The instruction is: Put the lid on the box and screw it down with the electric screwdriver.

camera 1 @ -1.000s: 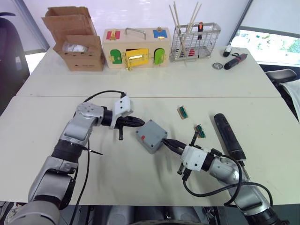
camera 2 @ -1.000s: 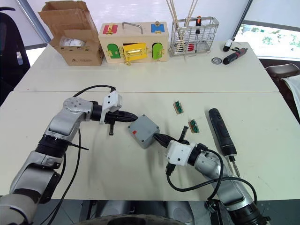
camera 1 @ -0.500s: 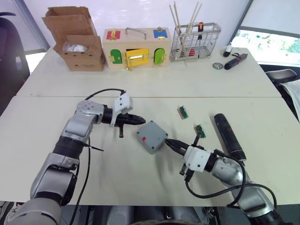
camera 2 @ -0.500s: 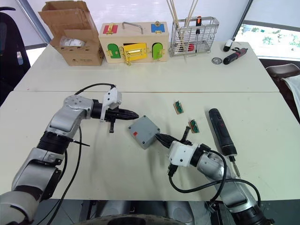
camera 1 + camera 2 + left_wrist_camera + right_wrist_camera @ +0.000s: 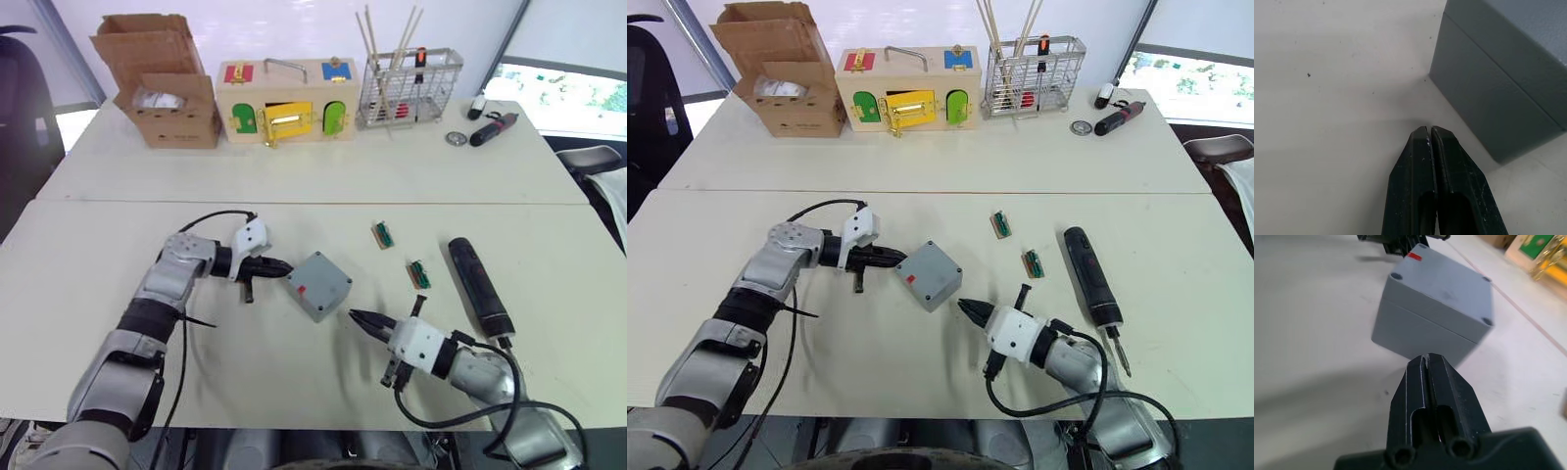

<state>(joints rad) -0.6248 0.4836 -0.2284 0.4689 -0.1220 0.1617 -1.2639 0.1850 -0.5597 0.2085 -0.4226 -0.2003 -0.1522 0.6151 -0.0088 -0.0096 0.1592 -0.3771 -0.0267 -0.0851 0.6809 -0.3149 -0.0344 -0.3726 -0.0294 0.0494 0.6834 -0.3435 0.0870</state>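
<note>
Right pincer (image 5: 965, 307) backed off box (image 5: 929, 274), closed | left pincer (image 5: 897, 258) closed beside it | electric screwdriver (image 5: 1090, 279) tip toward robot

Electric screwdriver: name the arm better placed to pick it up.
Right. The electric screwdriver lies on the robot's right side, close to the right claw, which is shut and empty. The left claw sits to the left of the box.

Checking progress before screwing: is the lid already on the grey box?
On. The lid sits flush atop the box, a seam running between them, with screw holes at its corners.
</note>
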